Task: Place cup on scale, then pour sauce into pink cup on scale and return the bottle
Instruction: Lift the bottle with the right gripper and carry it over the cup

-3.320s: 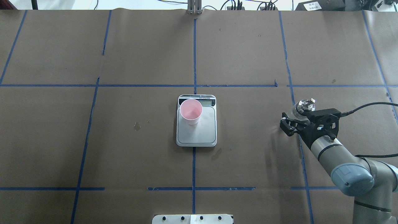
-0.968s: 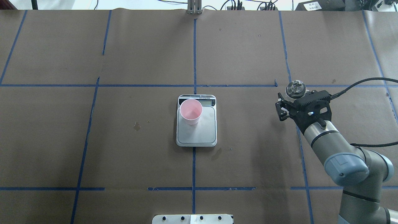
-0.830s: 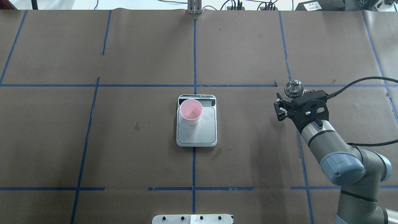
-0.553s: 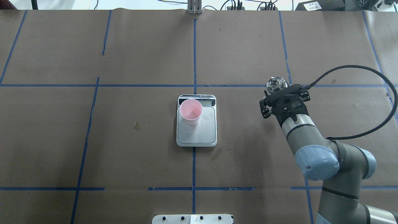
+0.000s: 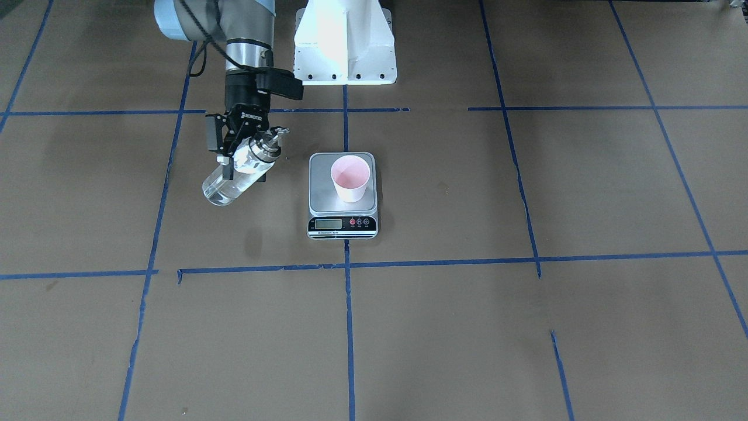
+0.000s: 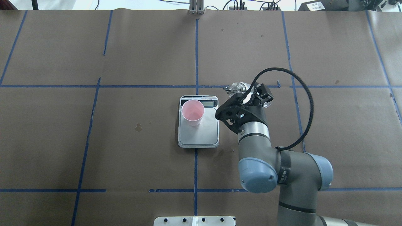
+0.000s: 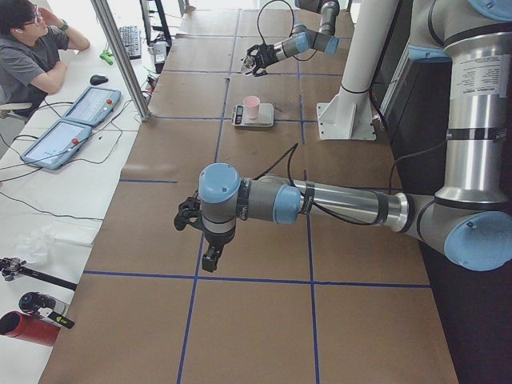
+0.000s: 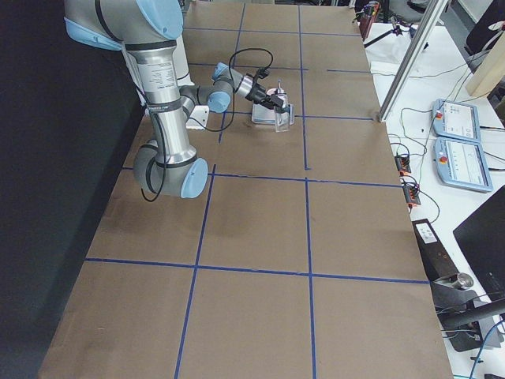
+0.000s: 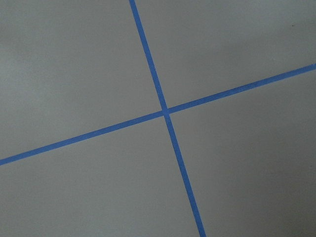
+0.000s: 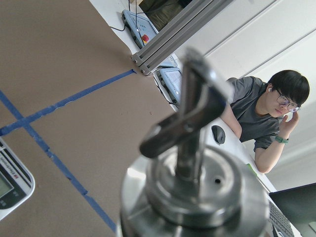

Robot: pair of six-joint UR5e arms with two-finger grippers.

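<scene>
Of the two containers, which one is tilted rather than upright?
The clear glass bottle, held slanted in the right gripper beside the scale. The pink cup stands upright on the scale.

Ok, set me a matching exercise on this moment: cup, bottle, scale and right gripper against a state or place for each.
Things:
1. cup
2. bottle
3. scale
4. right gripper

States:
A. lies flat on the table
B. tilted, off the table, beside the scale
C. shut on the bottle
D. stands upright on the platform

Pairs: 1-D, 2-B, 3-A, 4-C
</scene>
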